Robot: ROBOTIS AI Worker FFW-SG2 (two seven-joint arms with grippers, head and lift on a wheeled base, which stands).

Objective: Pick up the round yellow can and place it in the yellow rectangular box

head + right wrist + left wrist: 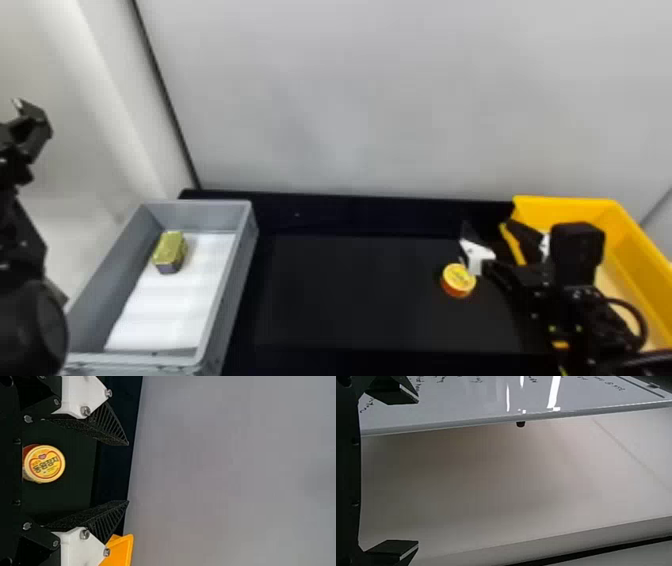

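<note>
The round yellow can (458, 280) stands upright on the black table, close to the left finger of my right gripper (500, 242). In the right wrist view, the can (44, 464) lies below and between the spread fingers of the right gripper (128, 473), with nothing held. The yellow rectangular box (645, 257) is at the far right, partly behind the right arm; its corner (121, 550) shows in the right wrist view. My left gripper (30, 122) is parked high at the left; in its wrist view the left gripper (418, 473) is open and holds nothing.
A grey bin (225, 295) stands on the left, with white lining and a gold-coloured tin (170, 250) inside. Black tabletop (350, 295) stretches between bin and box. A pale wall (375, 100) rises behind the table.
</note>
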